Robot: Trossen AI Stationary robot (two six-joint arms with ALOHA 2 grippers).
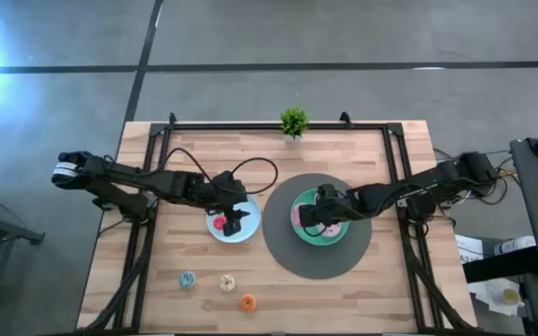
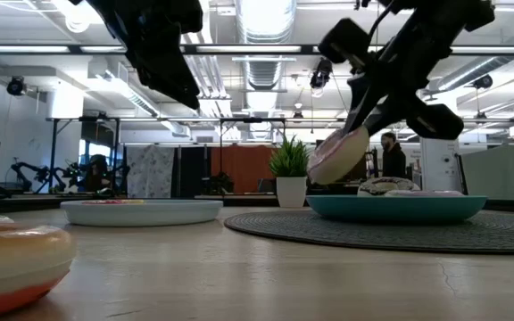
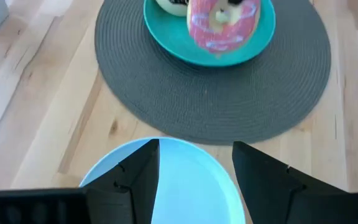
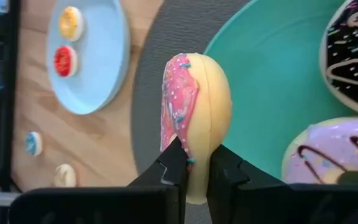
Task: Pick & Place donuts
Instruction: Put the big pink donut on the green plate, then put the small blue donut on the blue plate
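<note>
My right gripper (image 4: 194, 160) is shut on a pink-frosted donut (image 4: 194, 99), above the near-left rim of the teal plate (image 4: 272, 93). That plate also carries a chocolate donut (image 4: 353, 56) and a lilac donut (image 4: 334, 162). My left gripper (image 3: 194, 180) hangs open over the light-blue plate (image 1: 241, 229), touching nothing. A red donut (image 4: 64, 60) and a yellow donut (image 4: 70, 22) lie on that plate. Teal (image 1: 187, 279), cream (image 1: 227, 282) and orange (image 1: 247, 302) donuts lie flat on the wood near the table's near edge. My right gripper pinches the pink donut by its rim (image 4: 194, 146), one finger on the frosted face and one on the plain cream underside. The donut stands on edge, tilted, and is lifted clear above the teal plate (image 2: 395, 207), as the low view shows (image 2: 337, 156).
The teal plate sits on a round dark woven mat (image 1: 283, 247) at the table's middle right. A small potted plant (image 1: 294, 121) stands at the far edge. Metal frame rails run along both table sides. A person (image 2: 393, 153) stands in the room beyond.
</note>
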